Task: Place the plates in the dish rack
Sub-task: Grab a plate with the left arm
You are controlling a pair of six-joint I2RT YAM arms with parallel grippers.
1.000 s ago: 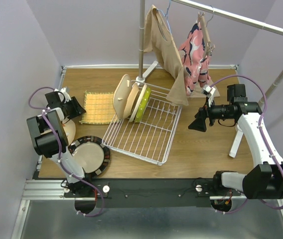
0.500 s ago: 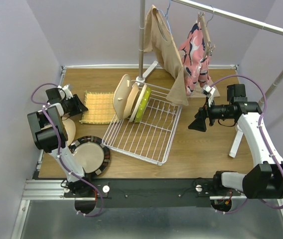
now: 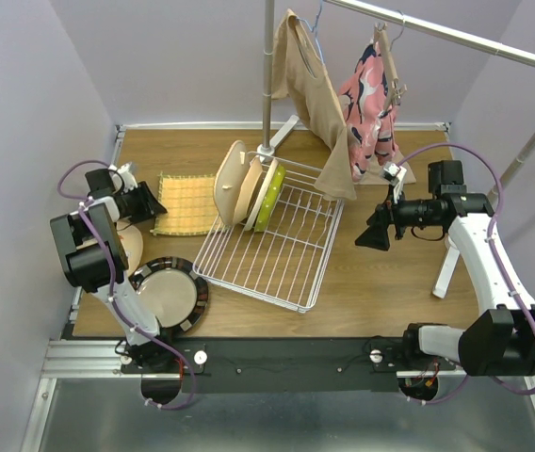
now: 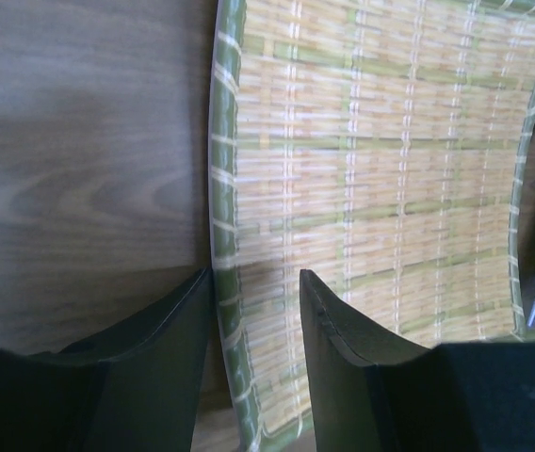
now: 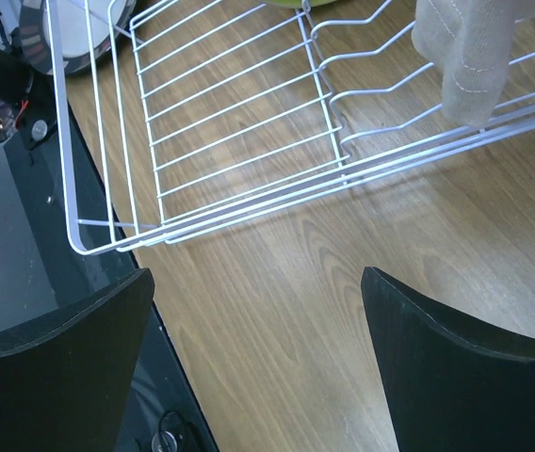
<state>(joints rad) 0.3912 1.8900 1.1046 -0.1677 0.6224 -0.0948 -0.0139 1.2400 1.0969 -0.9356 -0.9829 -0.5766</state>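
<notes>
The white wire dish rack (image 3: 277,250) lies mid-table; its near corner shows in the right wrist view (image 5: 202,122). Four plates stand upright at its far end: three tan and cream ones (image 3: 235,186) and a lime green one (image 3: 270,200). A dark-rimmed silvery plate (image 3: 169,292) lies flat at the front left, its edge also in the right wrist view (image 5: 60,33). A cream plate (image 3: 130,252) lies partly hidden under the left arm. My left gripper (image 3: 148,201) (image 4: 256,275) is narrowly open, straddling the woven mat's green left edge (image 4: 225,188). My right gripper (image 3: 373,232) (image 5: 258,273) is wide open and empty, right of the rack.
The yellow woven mat (image 3: 185,201) lies left of the rack. A clothes-rail stand (image 3: 269,75) rises behind the rack with a beige garment (image 3: 319,104) hanging over its far right corner and a pink one (image 3: 369,104) beside it. Purple walls close in both sides.
My left gripper has shifted slightly toward the mat's edge. The right arm, the rack and the plates have not moved.
</notes>
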